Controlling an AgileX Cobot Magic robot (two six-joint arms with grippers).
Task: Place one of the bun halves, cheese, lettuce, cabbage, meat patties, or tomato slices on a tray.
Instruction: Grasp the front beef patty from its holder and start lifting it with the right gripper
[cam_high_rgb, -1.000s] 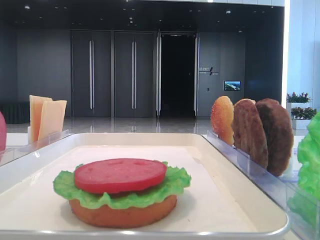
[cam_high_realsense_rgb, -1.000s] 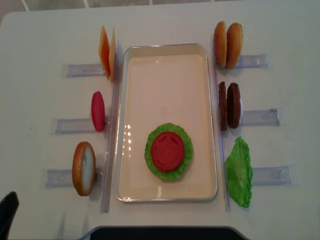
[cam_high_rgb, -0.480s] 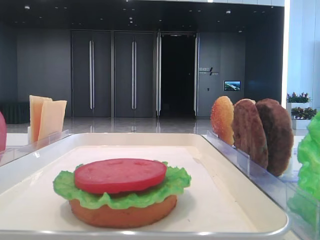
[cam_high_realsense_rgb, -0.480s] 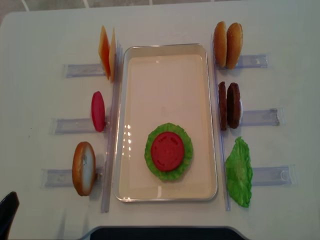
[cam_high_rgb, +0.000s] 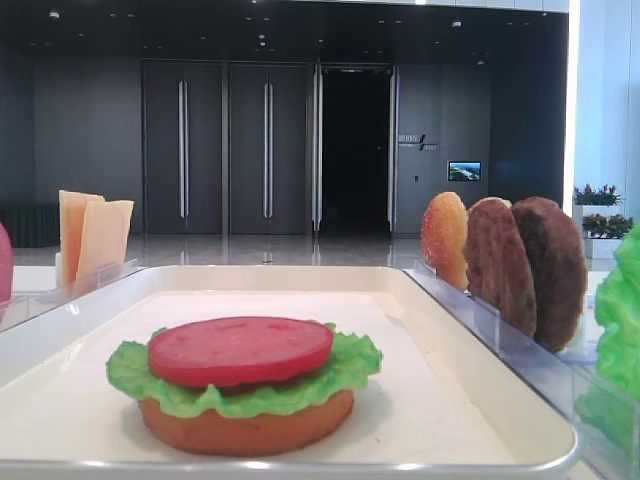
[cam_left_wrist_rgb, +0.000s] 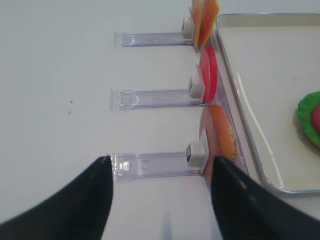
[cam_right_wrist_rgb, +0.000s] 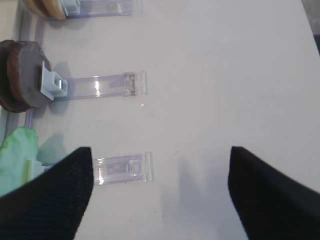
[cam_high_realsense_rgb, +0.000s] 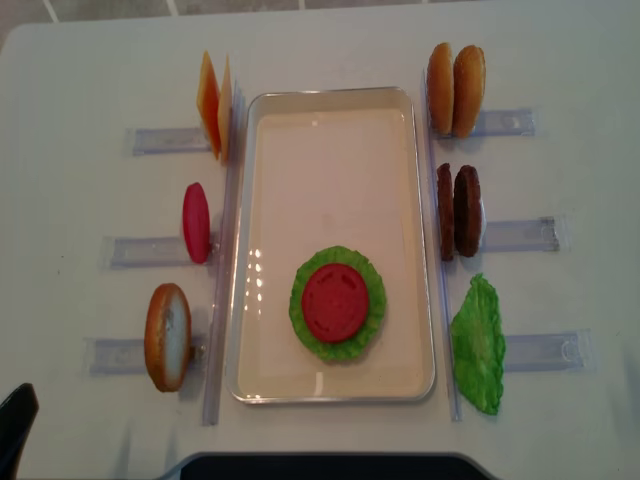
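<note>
Tray (cam_high_realsense_rgb: 335, 120) with a half-built burger sits mid-table, food racks on both sides, both grippers spread wide and holding nothing.

From top to bottom in the overhead view: cheese slices (cam_high_realsense_rgb: 215, 105), a spare tomato slice (cam_high_realsense_rgb: 196, 222) and a bun half (cam_high_realsense_rgb: 167, 336) stand on edge in clear racks (cam_high_realsense_rgb: 135, 251) just left of the tray. On the tray's near half lies a bun bottom (cam_high_rgb: 245, 428), covered by a lettuce leaf (cam_high_realsense_rgb: 305, 330) with a tomato slice (cam_high_realsense_rgb: 335, 302) on top. Right of the tray stand two bun halves (cam_high_realsense_rgb: 455, 90), two meat patties (cam_high_realsense_rgb: 458, 210) and another lettuce leaf (cam_high_realsense_rgb: 478, 345). The left gripper (cam_left_wrist_rgb: 162, 200) hovers over the nearest left rack; the right gripper (cam_right_wrist_rgb: 160, 200) hovers over bare table beside the right racks.
</note>
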